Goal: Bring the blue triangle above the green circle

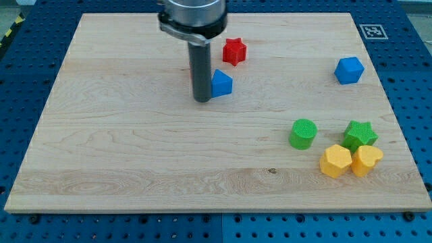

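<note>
The blue triangle (221, 83) lies on the wooden board about midway across, in the upper half. My tip (202, 100) stands right against the triangle's left side, at its lower left. The green circle (303, 133) sits in the lower right part of the board, well to the right of and below the triangle. The rod hides part of the triangle's left edge.
A red star (234, 51) lies just above and right of the blue triangle. A blue hexagon-like block (349, 70) is at the upper right. A green star (359, 135), a yellow hexagon (335, 161) and a yellow heart (366, 160) cluster right of the green circle.
</note>
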